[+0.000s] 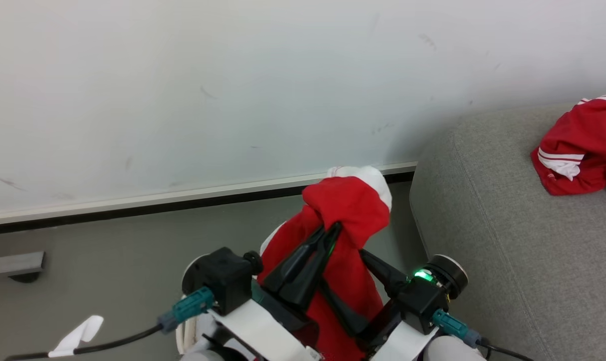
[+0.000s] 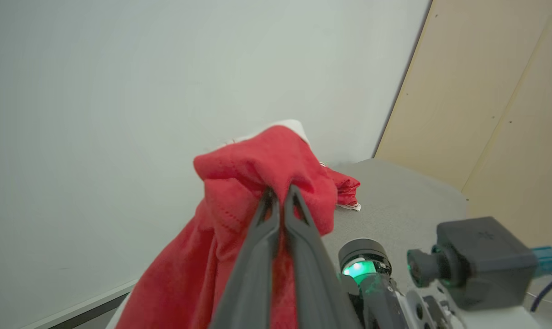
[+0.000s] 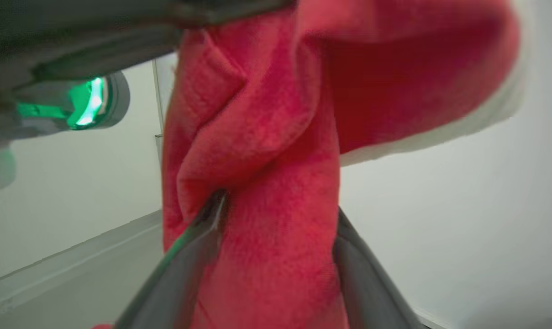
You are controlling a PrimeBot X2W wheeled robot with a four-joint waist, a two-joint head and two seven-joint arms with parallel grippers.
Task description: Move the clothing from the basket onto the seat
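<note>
I see my left gripper (image 1: 333, 230) with its fingers closed together on a fold of the red garment (image 1: 353, 205), and the cloth is held up in the air. In the left wrist view the two fingers (image 2: 257, 256) meet at their tips, and the red garment (image 2: 257, 169) bunches over them and hangs down on the left side. A white cuff (image 1: 373, 175) sits on top of the bunch.

The right gripper (image 1: 343, 268) is just beside the left one, a little lower. Its fingers stand wide apart, and the hanging part of the garment passes between them. In the right wrist view the red garment (image 3: 266, 114) touches both fingers (image 3: 189, 265); I cannot tell if they press on it.

The held garment is over the grey floor (image 1: 107, 250), in front of the white wall (image 1: 232, 75) and near the rounded edge of the sofa (image 1: 483, 225). It does not touch the sofa. A second red garment (image 1: 578, 145), with thin white stripes, lies crumpled on the sofa, well apart from the grippers.
</note>
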